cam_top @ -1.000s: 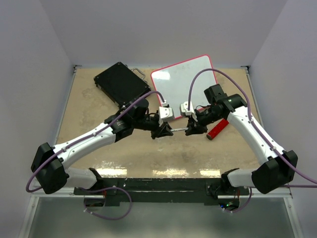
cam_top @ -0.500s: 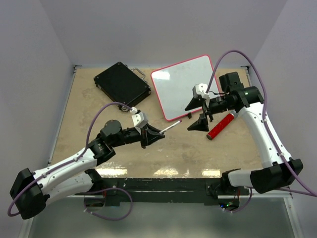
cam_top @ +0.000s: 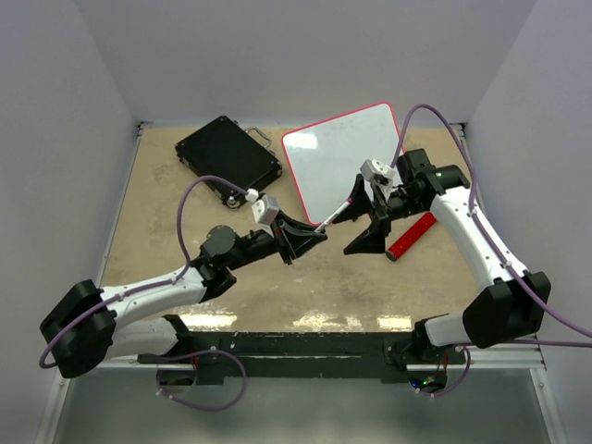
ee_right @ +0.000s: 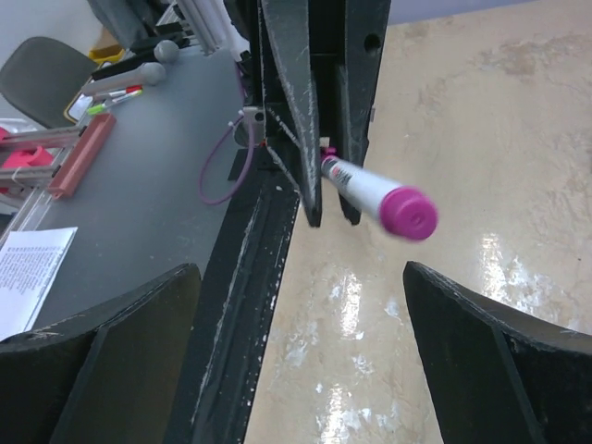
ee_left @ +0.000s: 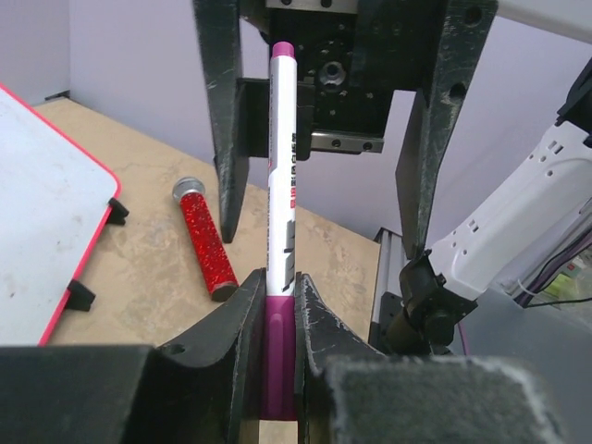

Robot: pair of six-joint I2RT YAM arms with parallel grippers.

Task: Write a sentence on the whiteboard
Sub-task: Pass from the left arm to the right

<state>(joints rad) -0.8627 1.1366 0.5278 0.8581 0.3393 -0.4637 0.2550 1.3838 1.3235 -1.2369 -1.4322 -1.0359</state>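
Note:
The whiteboard [cam_top: 344, 155], white with a red rim, lies tilted at the back of the table; no sentence shows on its face. Its corner also appears in the left wrist view, whiteboard [ee_left: 37, 217]. My left gripper [cam_top: 317, 235] is shut on a white marker [cam_top: 337, 215] at its purple cap, marker [ee_left: 281, 185]. The marker's far purple end [ee_right: 408, 212] pokes between the wide-apart fingers of my right gripper [cam_top: 362, 220]. The right gripper [ee_right: 301, 324] is open and touches nothing. Its black fingers [ee_left: 222, 120] flank the marker without contact.
A black hard case [cam_top: 228, 154] lies at the back left beside the board. A red glittery cylinder [cam_top: 410, 236] rests on the table right of my right gripper, also seen as the cylinder [ee_left: 203, 237]. Walls close the table on three sides.
My right gripper has gone from shut to wide open. The left arm drew back with the marker, then brought its far end between the right fingers.

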